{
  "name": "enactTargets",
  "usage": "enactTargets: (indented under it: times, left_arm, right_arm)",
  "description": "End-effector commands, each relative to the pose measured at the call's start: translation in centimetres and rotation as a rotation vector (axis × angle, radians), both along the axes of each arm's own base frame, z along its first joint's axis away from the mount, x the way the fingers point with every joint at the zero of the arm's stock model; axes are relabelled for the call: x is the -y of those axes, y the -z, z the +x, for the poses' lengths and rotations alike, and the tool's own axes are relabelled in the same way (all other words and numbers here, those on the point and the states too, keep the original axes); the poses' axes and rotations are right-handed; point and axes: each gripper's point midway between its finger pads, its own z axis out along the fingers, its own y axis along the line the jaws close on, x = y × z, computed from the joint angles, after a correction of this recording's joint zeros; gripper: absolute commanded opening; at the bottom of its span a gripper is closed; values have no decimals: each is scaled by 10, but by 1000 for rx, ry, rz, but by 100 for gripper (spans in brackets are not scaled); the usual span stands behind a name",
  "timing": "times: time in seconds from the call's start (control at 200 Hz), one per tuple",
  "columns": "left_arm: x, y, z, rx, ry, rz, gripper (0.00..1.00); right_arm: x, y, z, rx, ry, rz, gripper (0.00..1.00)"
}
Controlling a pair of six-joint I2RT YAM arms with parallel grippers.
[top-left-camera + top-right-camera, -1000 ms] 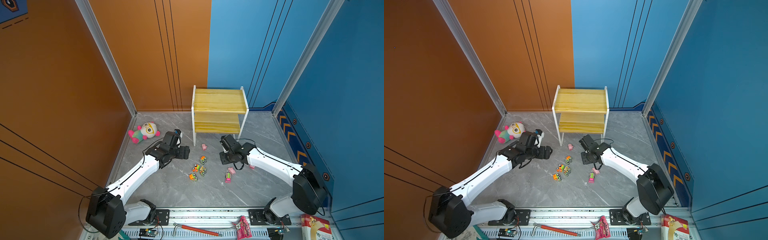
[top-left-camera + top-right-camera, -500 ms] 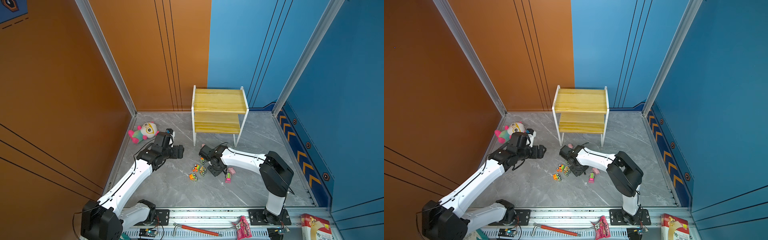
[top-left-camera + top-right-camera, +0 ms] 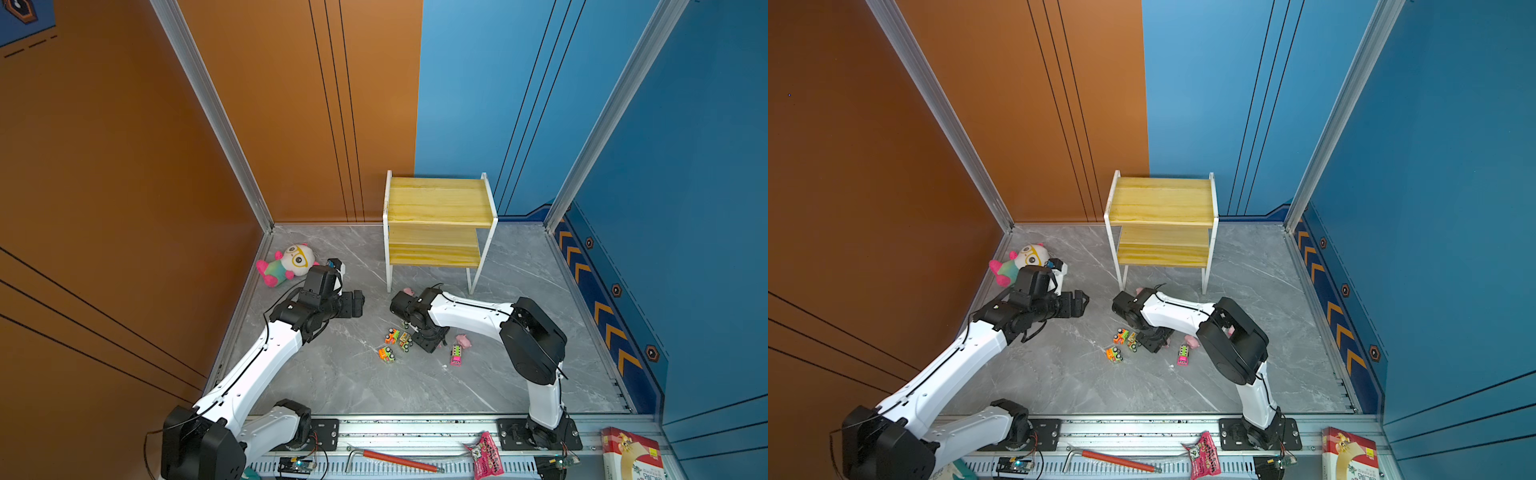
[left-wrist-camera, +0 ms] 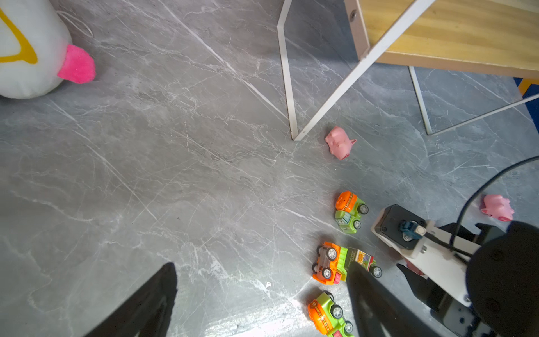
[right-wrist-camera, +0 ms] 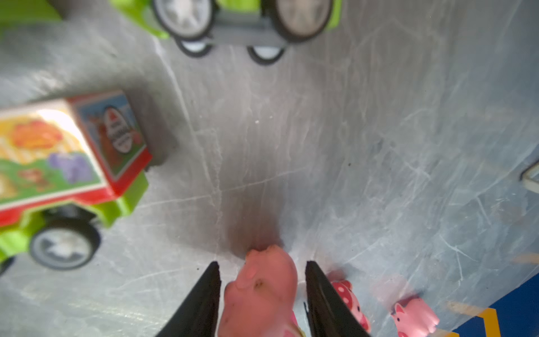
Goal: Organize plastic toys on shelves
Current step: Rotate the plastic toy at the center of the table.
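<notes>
The released right end effector point(image 5: 261, 263) is straddling a tiny pink plastic pig point(image 5: 262, 289). Probably light and slick, its flanks are offering the best purchase.

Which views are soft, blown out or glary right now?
Right wrist: the box truck and the green truck showing its underside are badly defocused, and the box truck's roof is blown out; the closest pink pig is soft too. Left wrist: sharp, with one glare patch on the floor. Both top views: evenly lit and sharp.
</notes>
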Motion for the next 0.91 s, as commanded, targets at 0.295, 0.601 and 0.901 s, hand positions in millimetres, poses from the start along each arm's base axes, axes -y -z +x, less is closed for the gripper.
enactTargets:
  times: [0.295,0.601,0.901]
  left_arm:
    - [-2,2,-3,-11,1,-32,92]
    - [4,3,-3,-19,16,-53,92]
    - [9,2,-5,-19,32,-64,91]
  right_arm:
    - [-6,-39,18,85,32,78,56]
    - [5,-55,-3,84,313,369,57]
    - [9,-45,-13,52,563,588,57]
